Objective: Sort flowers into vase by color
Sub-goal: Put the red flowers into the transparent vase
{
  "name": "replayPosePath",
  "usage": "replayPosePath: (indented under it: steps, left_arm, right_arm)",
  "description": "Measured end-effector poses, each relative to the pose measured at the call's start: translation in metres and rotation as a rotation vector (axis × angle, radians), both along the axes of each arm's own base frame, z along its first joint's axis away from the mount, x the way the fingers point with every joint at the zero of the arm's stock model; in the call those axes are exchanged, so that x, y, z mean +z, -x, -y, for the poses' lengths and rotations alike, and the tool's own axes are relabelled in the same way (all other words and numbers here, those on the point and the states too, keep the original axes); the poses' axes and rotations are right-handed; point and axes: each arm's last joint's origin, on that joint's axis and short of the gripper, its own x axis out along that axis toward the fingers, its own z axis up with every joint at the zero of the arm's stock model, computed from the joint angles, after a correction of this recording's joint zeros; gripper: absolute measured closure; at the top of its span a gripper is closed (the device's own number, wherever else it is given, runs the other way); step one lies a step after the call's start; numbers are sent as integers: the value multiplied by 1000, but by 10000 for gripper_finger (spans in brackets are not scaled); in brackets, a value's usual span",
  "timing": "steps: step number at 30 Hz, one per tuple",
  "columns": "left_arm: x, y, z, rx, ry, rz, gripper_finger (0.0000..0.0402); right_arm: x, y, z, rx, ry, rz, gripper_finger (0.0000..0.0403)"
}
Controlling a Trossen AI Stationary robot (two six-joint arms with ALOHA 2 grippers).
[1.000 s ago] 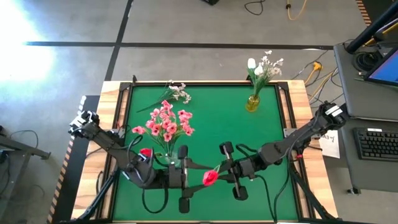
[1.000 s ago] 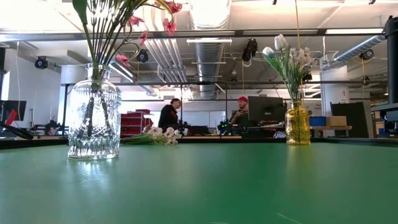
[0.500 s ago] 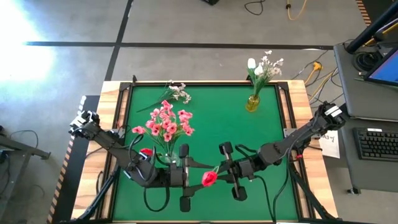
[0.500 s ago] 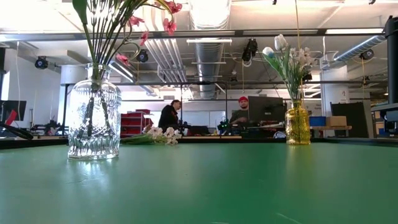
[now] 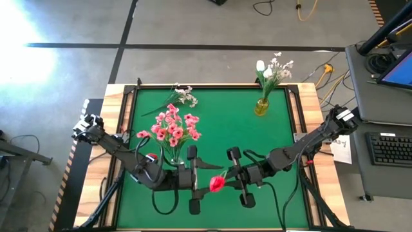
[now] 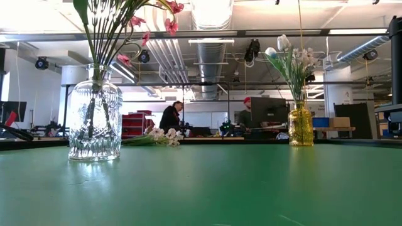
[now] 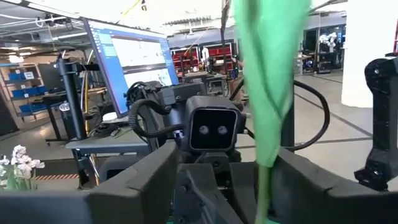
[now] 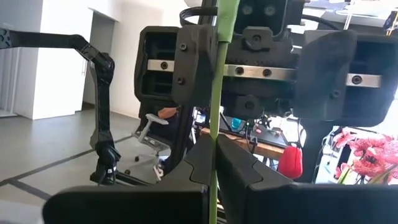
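A red tulip (image 5: 217, 183) on a thin green stem (image 8: 215, 93) is held above the table's near middle by my right gripper (image 5: 226, 175), which is shut on the stem. My left gripper (image 5: 203, 176) faces it from the left, open. The stem stands between its fingers (image 8: 189, 62), close to one of them; whether it touches, I cannot tell. A clear glass vase (image 6: 94, 116) holds pink flowers (image 5: 171, 127). A yellow vase (image 6: 301, 124) at the far right holds white flowers (image 5: 271, 69). A white-blossom spray (image 5: 181, 96) lies flat on the table at the far left. My right gripper pinches the tulip's stem (image 8: 213, 171) between its two fingers, well below the red bloom (image 5: 217, 183). The fingers come about level from the table's right and lie across the stem. The flower is lifted clear of the table.
The green mat (image 5: 225, 135) is bare between the two vases and in front of them. Black rails (image 5: 302, 129) border the mat. A desk with a keyboard (image 5: 391, 148) stands to the right. People sit far behind the table in the low view.
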Motion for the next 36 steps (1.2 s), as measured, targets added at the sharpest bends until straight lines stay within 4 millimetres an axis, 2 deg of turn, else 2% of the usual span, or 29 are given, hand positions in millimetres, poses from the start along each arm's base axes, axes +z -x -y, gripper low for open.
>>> replayPosePath:
  steps: [6, 11, 17, 24, 29, 36]
  left_arm:
    - [0, 0, 1, -4, -5, 0, 303]
    - [0, 0, 1, -2, -4, 1, 390]
    - [0, 0, 1, -2, -2, 1, 386]
    - [-2, 2, 2, 13, -17, -22, 400]
    - [-6, 7, 4, 126, -33, -70, 401]
    - [-8, 15, 10, 222, -50, -107, 401]
  right_arm:
    - [-1, 0, 0, -4, -1, -7, 388]
    - [-1, -1, 2, -62, -13, -17, 363]
    - [-1, -1, 2, -66, -37, -31, 294]
    - [-2, 1, 4, -108, -80, -89, 220]
    - [-5, 4, 10, -221, -97, -175, 192]
    - [2, 12, 15, -238, -95, -208, 172]
